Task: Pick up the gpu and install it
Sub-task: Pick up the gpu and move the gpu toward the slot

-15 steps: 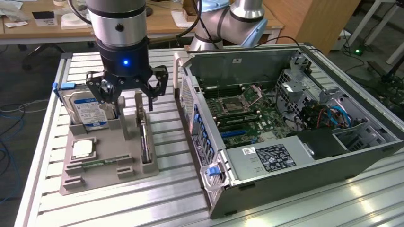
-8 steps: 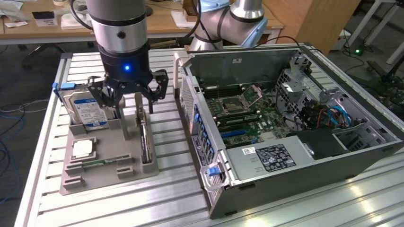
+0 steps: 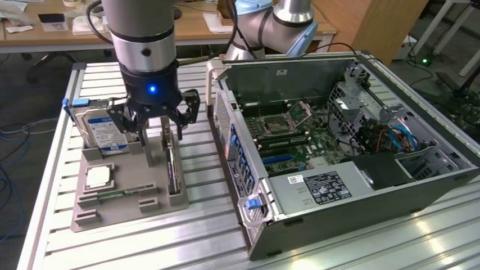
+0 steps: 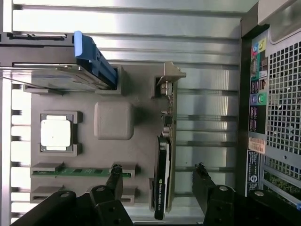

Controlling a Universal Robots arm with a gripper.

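Observation:
The gpu (image 3: 172, 169) is a thin dark card standing on edge in a slot of the grey holder tray (image 3: 123, 211), on the side nearest the computer case. My gripper (image 3: 159, 125) hangs open just above it, with nothing between the fingers. In the wrist view the gpu (image 4: 162, 160) lies between the two black fingertips (image 4: 115, 175), which straddle it without touching, and its metal bracket (image 4: 168, 80) points away from them. The open computer case (image 3: 338, 140) lies on its side at the exterior view's right, with its motherboard (image 3: 300, 135) exposed.
The holder tray (image 4: 113, 120) also carries a silver hard drive (image 3: 101, 128) with a blue label, a processor chip (image 3: 99, 177) and a green memory stick (image 3: 114, 195). The case's rear panel (image 4: 277, 94) stands close beside the tray. Everything rests on a slatted aluminium table (image 3: 202, 236).

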